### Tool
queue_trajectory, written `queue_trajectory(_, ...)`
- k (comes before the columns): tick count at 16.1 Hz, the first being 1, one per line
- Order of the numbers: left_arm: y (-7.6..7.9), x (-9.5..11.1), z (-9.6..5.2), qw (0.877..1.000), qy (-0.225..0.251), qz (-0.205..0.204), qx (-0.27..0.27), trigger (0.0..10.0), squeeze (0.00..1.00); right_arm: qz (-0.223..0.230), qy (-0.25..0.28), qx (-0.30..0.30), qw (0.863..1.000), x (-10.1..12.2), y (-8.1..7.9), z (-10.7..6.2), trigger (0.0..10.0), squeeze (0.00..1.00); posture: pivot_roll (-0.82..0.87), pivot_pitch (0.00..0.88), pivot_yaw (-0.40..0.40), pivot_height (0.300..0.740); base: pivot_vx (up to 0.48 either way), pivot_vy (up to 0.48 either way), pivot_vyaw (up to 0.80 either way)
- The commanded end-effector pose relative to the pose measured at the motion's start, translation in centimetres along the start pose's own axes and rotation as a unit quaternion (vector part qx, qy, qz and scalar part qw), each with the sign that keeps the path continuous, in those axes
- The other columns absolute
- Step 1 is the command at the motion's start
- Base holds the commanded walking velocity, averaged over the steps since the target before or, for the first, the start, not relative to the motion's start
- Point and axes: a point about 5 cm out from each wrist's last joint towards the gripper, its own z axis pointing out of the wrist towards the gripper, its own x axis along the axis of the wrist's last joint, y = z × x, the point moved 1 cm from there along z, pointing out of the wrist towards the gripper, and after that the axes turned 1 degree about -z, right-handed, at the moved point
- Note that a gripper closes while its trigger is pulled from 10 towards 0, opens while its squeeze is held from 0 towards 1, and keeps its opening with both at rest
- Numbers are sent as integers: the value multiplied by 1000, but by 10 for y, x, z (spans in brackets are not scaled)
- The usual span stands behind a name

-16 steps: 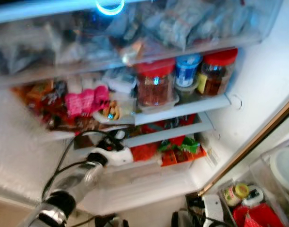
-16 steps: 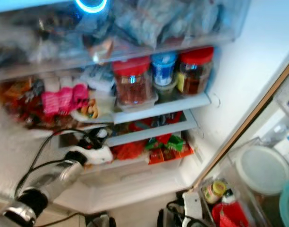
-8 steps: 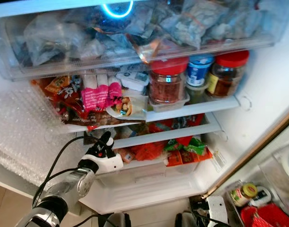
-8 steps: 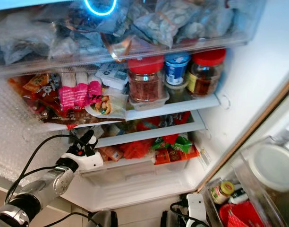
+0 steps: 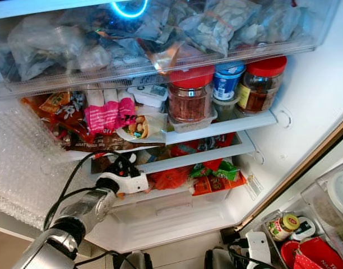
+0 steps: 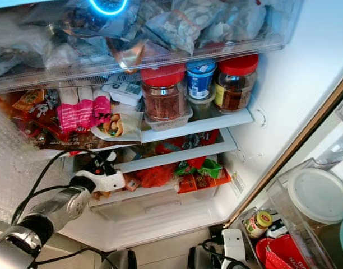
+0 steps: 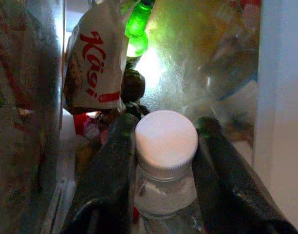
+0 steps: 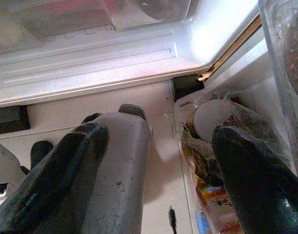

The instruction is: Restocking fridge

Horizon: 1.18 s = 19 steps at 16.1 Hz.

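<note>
My left gripper [image 5: 125, 167] reaches into the left end of the fridge's lower shelf [image 5: 211, 157]. In the left wrist view its two black fingers [image 7: 112, 170] are shut against the neck of a clear bottle with a white cap [image 7: 166, 139]. Behind the bottle hangs a white packet with red lettering [image 7: 93, 73] and a green-lit item. The bottle's body is hidden below. My right gripper [image 8: 158, 180] hangs low with its fingers wide apart and nothing between them, near the fridge's bottom edge.
Two red-lidded jars [image 5: 187, 95] [image 5: 261, 84] and a blue tub [image 5: 226, 81] stand on the middle shelf beside a pink packet [image 5: 107, 115]. A clear drawer [image 5: 160, 61] of bags sits above. Red and green packets [image 5: 216, 176] fill the lower shelf. Door bins [image 5: 306, 235] are at right.
The camera has shifted and the blur has cleared. My left gripper has stayed at the left end of the lower shelf, a little deeper in.
</note>
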Motion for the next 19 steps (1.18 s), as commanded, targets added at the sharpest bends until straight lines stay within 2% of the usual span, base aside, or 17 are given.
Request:
queue_trajectory(1, 4, -4, -3, 1000, -8, 1, -13, 10000, 620, 12, -36, 7, 999, -20, -5, -4, 10000, 0, -38, 155, 24, 652, 0, 0, 0)
queue_trajectory(2, 4, -4, -3, 1000, -8, -1, -12, 10000, 702, 12, -36, 6, 999, -20, -5, -4, 10000, 0, -38, 158, 21, 652, 0, 0, 0)
queue_trajectory(3, 3, -4, -3, 1000, -7, -2, -11, 10000, 702, 12, -36, 6, 999, -20, -4, -4, 10000, 0, -36, 159, 20, 652, 0, 0, 0)
queue_trajectory(4, 2, -3, -2, 1000, -3, -9, -7, 10000, 812, 11, -38, 7, 999, -21, -4, -4, 10000, 0, -35, 160, 20, 652, 0, 0, 0)
queue_trajectory(5, 1, -3, -2, 1000, -2, -10, -6, 10000, 824, 10, -39, 7, 999, -21, -4, -4, 10000, 0, -35, 160, 20, 652, 0, 0, 0)
queue_trajectory(14, -6, -2, 3, 999, 7, -38, 0, 10000, 824, 10, -48, 12, 999, -22, -4, -4, 10000, 0, -31, 159, 18, 652, 0, 0, 0)
queue_trajectory(17, -10, 5, 5, 995, 31, -93, -5, 10000, 824, 11, -52, 14, 999, -23, -5, -4, 10000, 0, -32, 159, 19, 652, 0, 0, 0)
queue_trajectory(19, -15, 7, 8, 994, 38, -103, -2, 10000, 827, 12, -54, 14, 998, -23, -4, -4, 10000, 0, -29, 159, 18, 652, 0, 0, 0)
